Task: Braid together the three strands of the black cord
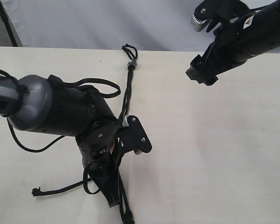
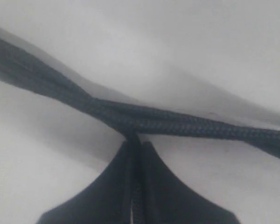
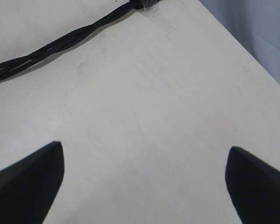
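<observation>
Left gripper (image 2: pixel 134 141) jaws are clenched on the black cord (image 2: pixel 186 125), which crosses just beyond the tips. Right gripper (image 3: pixel 144 151) jaws are released, with the cord well ahead.

Overhead exterior, close wrists, shared cord (image 2: pixel 177 125)

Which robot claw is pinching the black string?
The left gripper: it is shut tight on the black cord. The right gripper hangs wide open above the table, touching nothing.
</observation>
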Robot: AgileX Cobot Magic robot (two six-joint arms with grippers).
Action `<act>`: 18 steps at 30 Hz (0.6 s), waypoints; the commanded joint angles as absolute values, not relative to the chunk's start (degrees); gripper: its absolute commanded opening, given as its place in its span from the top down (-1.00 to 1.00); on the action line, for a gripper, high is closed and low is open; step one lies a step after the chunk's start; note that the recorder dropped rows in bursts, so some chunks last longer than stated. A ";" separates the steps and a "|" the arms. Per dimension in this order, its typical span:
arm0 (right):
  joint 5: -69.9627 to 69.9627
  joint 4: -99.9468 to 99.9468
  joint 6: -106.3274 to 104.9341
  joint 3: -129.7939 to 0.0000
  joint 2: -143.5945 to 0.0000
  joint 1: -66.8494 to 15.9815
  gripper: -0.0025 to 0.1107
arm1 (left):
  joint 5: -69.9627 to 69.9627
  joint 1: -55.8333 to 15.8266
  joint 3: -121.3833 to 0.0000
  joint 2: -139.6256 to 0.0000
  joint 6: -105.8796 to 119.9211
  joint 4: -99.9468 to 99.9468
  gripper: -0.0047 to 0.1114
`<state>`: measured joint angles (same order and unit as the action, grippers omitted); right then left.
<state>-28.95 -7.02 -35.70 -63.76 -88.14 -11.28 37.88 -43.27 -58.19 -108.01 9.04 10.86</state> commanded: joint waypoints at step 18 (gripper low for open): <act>-31.98 -12.50 -35.33 -62.88 -87.80 -11.00 -0.58 | 37.59 -42.05 -57.71 -107.43 2.33 9.87 0.67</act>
